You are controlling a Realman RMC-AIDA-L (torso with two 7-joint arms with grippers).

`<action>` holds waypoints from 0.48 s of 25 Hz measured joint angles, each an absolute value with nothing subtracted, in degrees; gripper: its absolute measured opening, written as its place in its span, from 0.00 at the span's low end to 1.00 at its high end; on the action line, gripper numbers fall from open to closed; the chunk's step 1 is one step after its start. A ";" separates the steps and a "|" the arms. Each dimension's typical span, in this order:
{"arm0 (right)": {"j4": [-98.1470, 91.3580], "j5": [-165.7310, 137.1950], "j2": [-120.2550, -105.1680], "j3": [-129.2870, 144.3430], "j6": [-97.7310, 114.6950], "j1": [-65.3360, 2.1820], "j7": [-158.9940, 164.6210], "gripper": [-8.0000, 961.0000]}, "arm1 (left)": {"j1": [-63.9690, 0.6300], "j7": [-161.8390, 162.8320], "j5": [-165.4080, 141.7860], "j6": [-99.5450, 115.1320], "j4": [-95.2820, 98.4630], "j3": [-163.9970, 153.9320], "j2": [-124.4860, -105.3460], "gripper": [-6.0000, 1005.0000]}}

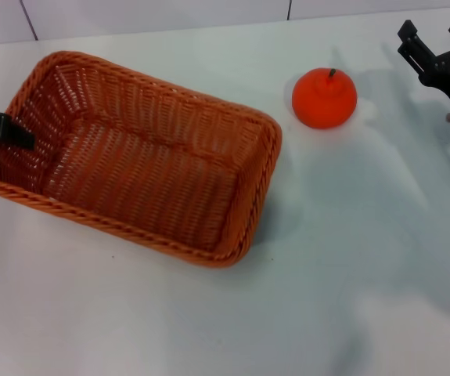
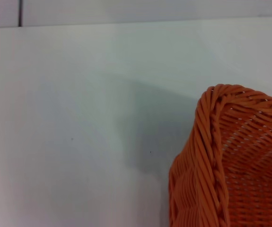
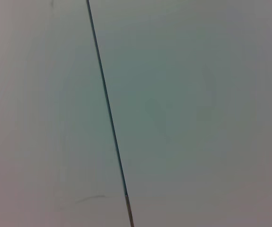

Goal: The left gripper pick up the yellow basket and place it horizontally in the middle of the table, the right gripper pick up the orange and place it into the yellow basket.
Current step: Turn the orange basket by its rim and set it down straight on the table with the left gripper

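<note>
The yellow basket (image 1: 131,157), orange-brown wicker with a braided rim, lies slightly slanted on the white table (image 1: 350,274), left of centre. Nothing is inside it. My left gripper (image 1: 9,131) comes in from the left edge as a slim dark tip. It lies against the inner side of the basket's short left wall; the rest of it is out of view. The left wrist view shows one basket corner (image 2: 230,156) on the table (image 2: 79,118). The orange (image 1: 324,98) sits on the table, right of the basket's far corner. My right gripper (image 1: 434,37) hovers open at the far right, beyond the orange.
The table's far edge meets a pale wall with dark seams (image 1: 29,19). The right wrist view holds only a plain pale surface crossed by a thin dark seam (image 3: 108,109). Bare tabletop lies in front of the basket and to its right.
</note>
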State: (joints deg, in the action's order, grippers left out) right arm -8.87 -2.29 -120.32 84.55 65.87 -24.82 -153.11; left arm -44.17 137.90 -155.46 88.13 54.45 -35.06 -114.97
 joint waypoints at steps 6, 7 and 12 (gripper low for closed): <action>-8.93 -2.28 -120.26 84.55 65.05 -24.97 -153.10 0.98 | -43.29 137.63 -154.05 88.38 52.89 -30.55 -114.73 0.15; -8.93 -2.28 -120.26 84.55 65.04 -24.97 -153.10 0.98 | -43.08 137.67 -153.79 88.36 52.75 -29.75 -114.74 0.15; -8.90 -2.28 -120.24 84.55 64.90 -25.06 -153.10 0.98 | -41.64 137.80 -151.01 88.09 51.73 -26.89 -114.84 0.15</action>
State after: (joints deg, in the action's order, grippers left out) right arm -8.90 -2.28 -120.24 84.55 64.90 -25.06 -153.10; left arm -41.64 137.80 -151.01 88.09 51.73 -26.89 -114.84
